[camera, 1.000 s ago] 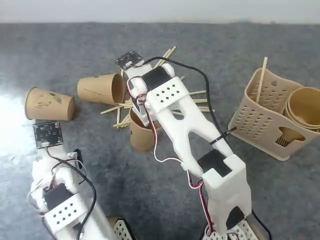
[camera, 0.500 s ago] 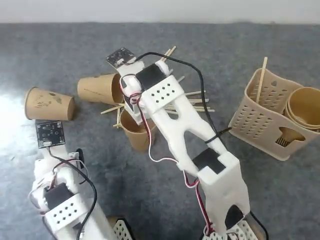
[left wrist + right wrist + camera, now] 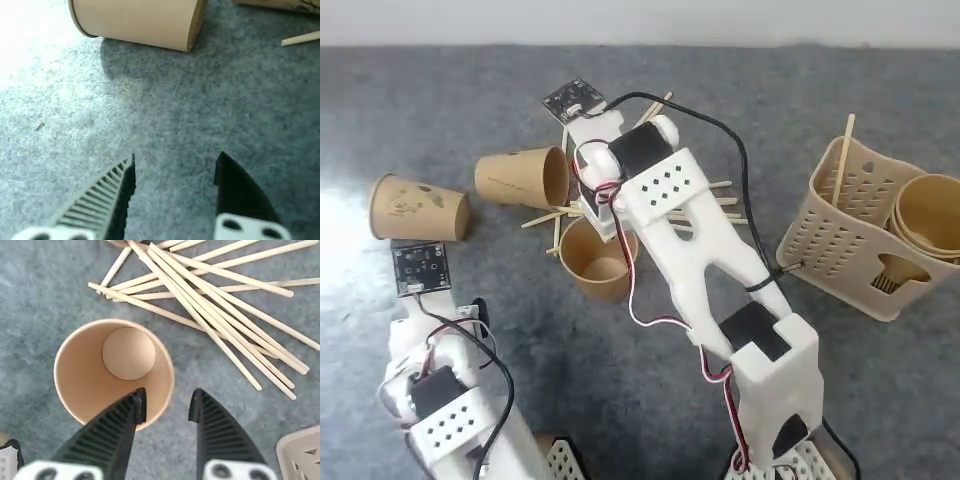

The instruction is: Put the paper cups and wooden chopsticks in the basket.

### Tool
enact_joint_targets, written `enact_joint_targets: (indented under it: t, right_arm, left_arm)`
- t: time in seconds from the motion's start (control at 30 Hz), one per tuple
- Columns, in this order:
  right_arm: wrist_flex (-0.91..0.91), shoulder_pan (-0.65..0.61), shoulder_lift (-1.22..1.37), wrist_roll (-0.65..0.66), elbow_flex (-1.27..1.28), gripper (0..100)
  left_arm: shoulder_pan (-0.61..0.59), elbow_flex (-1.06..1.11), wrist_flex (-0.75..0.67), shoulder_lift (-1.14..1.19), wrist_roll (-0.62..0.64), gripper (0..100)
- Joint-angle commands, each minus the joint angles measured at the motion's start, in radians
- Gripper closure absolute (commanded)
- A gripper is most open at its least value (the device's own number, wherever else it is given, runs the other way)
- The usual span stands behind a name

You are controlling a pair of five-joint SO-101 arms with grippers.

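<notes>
My right gripper (image 3: 167, 402) is open and hovers above the rim of the upright cup (image 3: 90, 370), one finger over the mouth, not clamping it. In the high view this cup stands at centre, the basket (image 3: 840, 235) at right; my arm hides part of the chopsticks (image 3: 210, 302).

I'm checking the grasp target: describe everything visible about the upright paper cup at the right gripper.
The upright paper cup is plain tan paper with a rolled rim, mouth up, empty, its round bottom visible inside. It stands on the grey table surface beside the chopstick pile; whether a stick touches it cannot be told. The right gripper is open at its rim, one finger over the mouth, the other outside the wall.
</notes>
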Motion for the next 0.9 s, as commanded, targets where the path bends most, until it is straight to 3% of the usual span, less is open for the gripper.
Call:
enact_joint_targets:
  t: [0.0,0.57,0.63,0.7,0.87]
  right_arm:
    - [0.035,0.005,-0.054,0.011,-0.005,85.2]
    - [0.008,-0.013,0.211,0.003,-0.008,85.2]
    - [0.012,-0.012,0.239,0.003,-0.008,88.1]
    - [0.016,-0.01,0.249,0.003,-0.009,99.2]
    - [0.019,-0.01,0.213,0.003,-0.009,99.1]
  left_arm:
    - [0.006,-0.012,-0.009,-0.015,-0.014,75]
    - [0.006,-0.012,-0.009,-0.015,-0.015,75]
    - [0.006,-0.012,-0.009,-0.015,-0.015,75]
    - [0.006,-0.012,-0.009,-0.015,-0.015,75]
    - [0.006,-0.012,-0.009,-0.015,-0.015,75]
